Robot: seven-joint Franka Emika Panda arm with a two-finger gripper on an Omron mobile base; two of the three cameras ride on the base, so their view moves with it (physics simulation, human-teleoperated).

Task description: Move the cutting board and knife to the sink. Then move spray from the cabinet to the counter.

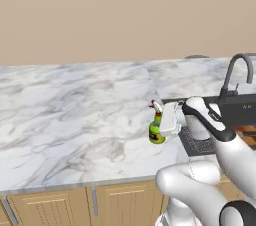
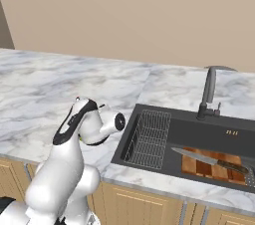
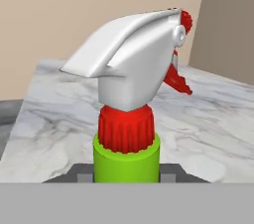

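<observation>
Left base view: claw (image 1: 165, 125) clamped on the spray bottle (image 1: 157, 131) near the tabletop's (image 1: 70, 115) front edge; yellow-black label, writing unreadable.

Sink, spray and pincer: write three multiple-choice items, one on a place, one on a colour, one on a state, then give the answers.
1. Where does the knife lie?
A. On the cutting board in the sink
B. On the counter
C. On the wire rack

2. What colour is the spray bottle's body?
A. Blue
B. Green
C. White

3. What state is the pincer in?
A. Wide open over the sink
B. Shut on the spray
C. Shut on the knife

Answers: 1 A, the right base view shows the blade across the board inside the basin. 2 B, green below a red collar. 3 B, the bottle sits between the fingertips, over the counter.
</observation>
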